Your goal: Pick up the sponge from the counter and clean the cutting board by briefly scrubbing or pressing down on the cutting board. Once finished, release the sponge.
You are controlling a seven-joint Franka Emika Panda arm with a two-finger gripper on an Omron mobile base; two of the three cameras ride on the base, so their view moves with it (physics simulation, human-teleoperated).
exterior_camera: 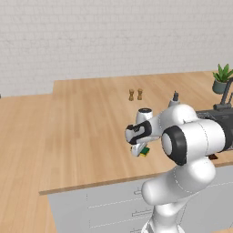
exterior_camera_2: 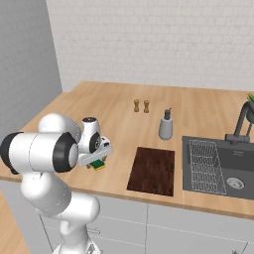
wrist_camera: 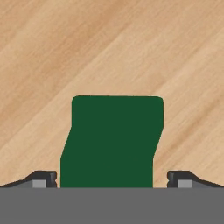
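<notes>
Sponge (wrist_camera: 113,142), one in number, lies flat on the tabletop (exterior_camera: 82,136) directly under the tool (wrist_camera: 112,178), whose two finger tips (wrist_camera: 43,178) stand spread wide, one on each side of the dark green top, apart from its edges and pinching nothing. Hand view: the green face sits between the tips, with plank grain running diagonally around it; its yellow lower layer is hidden here. Left base view: the tool (exterior_camera: 139,148) hangs low over the near part of the tabletop, and a sliver of green over yellow (exterior_camera: 144,152) shows just beneath it; the arm's large white joints cover most of what lies to the tool's right. Right base view: the tool (exterior_camera_2: 96,158) hovers over the sponge (exterior_camera_2: 98,165), and this view alone lays out the things to its right: one cutting board (exterior_camera_2: 153,170), dark reddish-brown, flat on the tabletop near the front edge and well apart from the sponge; one grey soap dispenser (exterior_camera_2: 165,125) beyond the board; one dark sink (exterior_camera_2: 223,168) with a metal grid (exterior_camera_2: 202,166) and a black faucet (exterior_camera_2: 241,121) farther right. Two small brown shakers (exterior_camera_2: 141,105) stand side by side beyond the tool, seen in both base views (exterior_camera: 135,94). One potted plant (exterior_camera: 223,78) stands at the far right in the left base view.
</notes>
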